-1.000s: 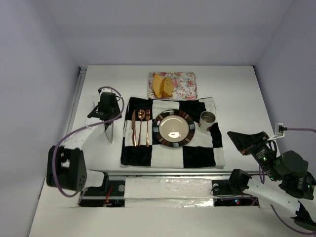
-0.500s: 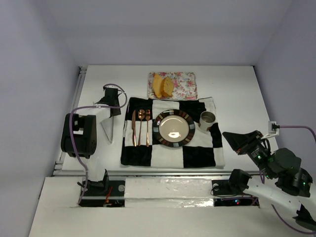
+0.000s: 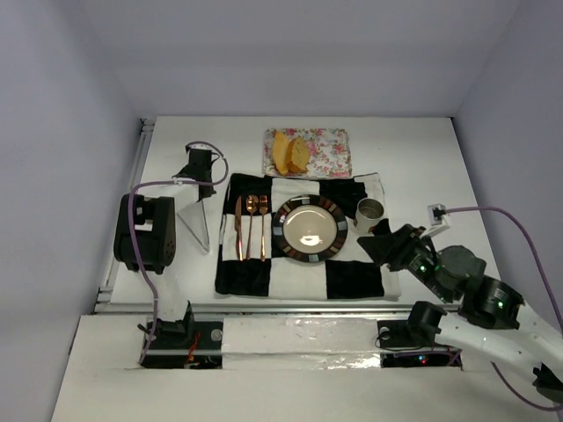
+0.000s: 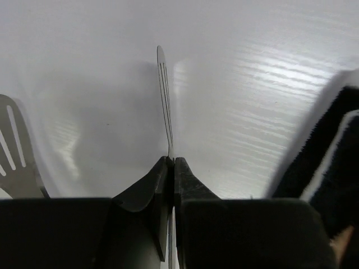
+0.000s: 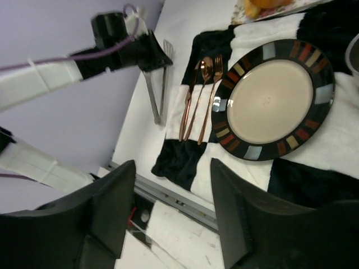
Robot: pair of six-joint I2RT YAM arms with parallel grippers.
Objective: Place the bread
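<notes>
Two golden toasted bread slices (image 3: 289,151) lie on a floral tray (image 3: 327,151) at the back centre; their edge shows at the top of the right wrist view (image 5: 263,7). My left gripper (image 3: 201,169) is left of the checkered cloth. It is shut on silver metal tongs (image 3: 199,224) that rest on the white table. In the left wrist view the gripper (image 4: 171,160) pinches one thin tong arm (image 4: 164,101). My right gripper (image 3: 373,243) is open and empty. It hovers over the cloth's front right, far from the bread (image 5: 173,168).
A round plate (image 3: 309,229) with a striped rim sits on the black-and-white checkered cloth (image 3: 352,277). Copper cutlery (image 3: 251,227) lies left of the plate and a cup (image 3: 369,211) stands to its right. The table's metal front rail (image 3: 308,308) runs below.
My right arm has swung left, from the table's right side to over the cloth's front right corner. My left gripper with the tongs has shifted slightly back.
</notes>
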